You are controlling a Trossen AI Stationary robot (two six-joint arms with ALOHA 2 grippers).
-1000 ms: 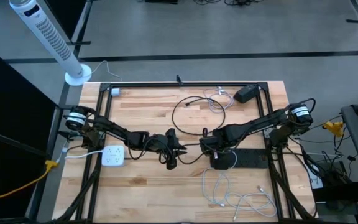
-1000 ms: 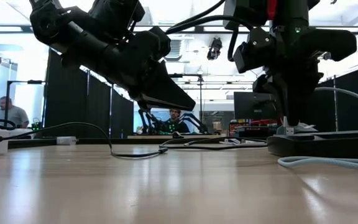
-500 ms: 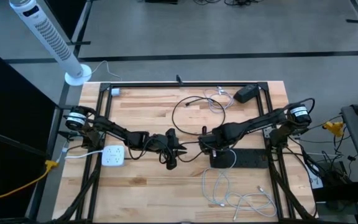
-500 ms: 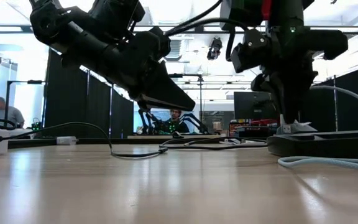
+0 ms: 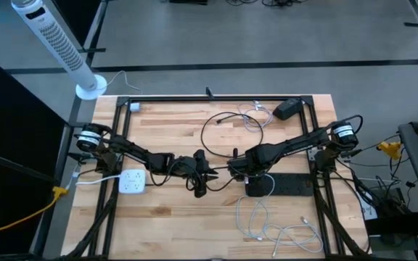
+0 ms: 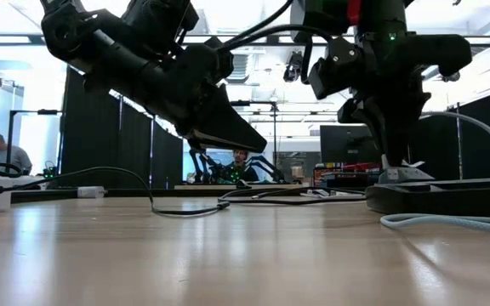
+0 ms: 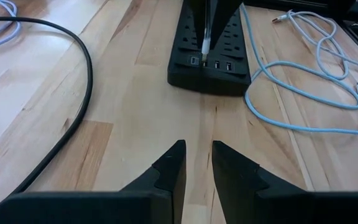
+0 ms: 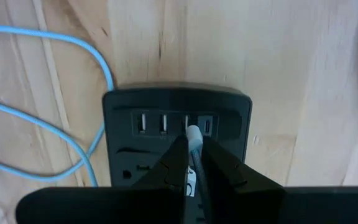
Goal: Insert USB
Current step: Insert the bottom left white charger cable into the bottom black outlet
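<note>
Wooden table (image 5: 173,217); right pincer (image 8: 191,163) grips USB plug (image 8: 193,135); left pincer (image 7: 196,174) ajar.

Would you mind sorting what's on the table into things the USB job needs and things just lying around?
In the job:
- right gripper, shut on the USB plug
- black power strip with its USB ports
- light blue cable

Lying about:
- white power adapter
- black cable
- black charger
- left gripper, waiting mid-table

Pale wooden table (image 5: 180,138), matt black plastic power strip (image 7: 210,59).
</note>
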